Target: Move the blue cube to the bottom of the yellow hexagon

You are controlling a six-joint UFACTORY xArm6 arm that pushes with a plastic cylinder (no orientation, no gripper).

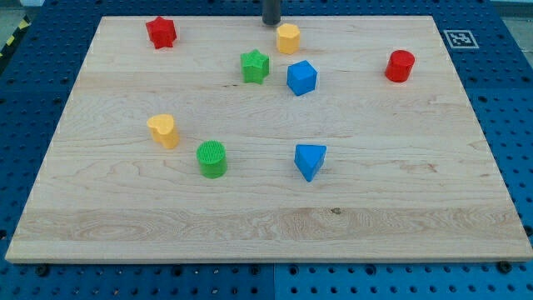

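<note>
The blue cube [301,77] sits on the wooden board, just below and slightly right of the yellow hexagon [288,38], with a small gap between them. My tip [271,22] is at the view's top, just up and left of the yellow hexagon, close to it. The tip is well apart from the blue cube. The rod's upper part is cut off by the view's top edge.
A green star [255,66] lies left of the blue cube. A red star [161,32] is top left, a red cylinder [400,66] at right. A yellow heart-like block [164,131], a green cylinder [211,158] and a blue triangular block [310,160] lie lower down.
</note>
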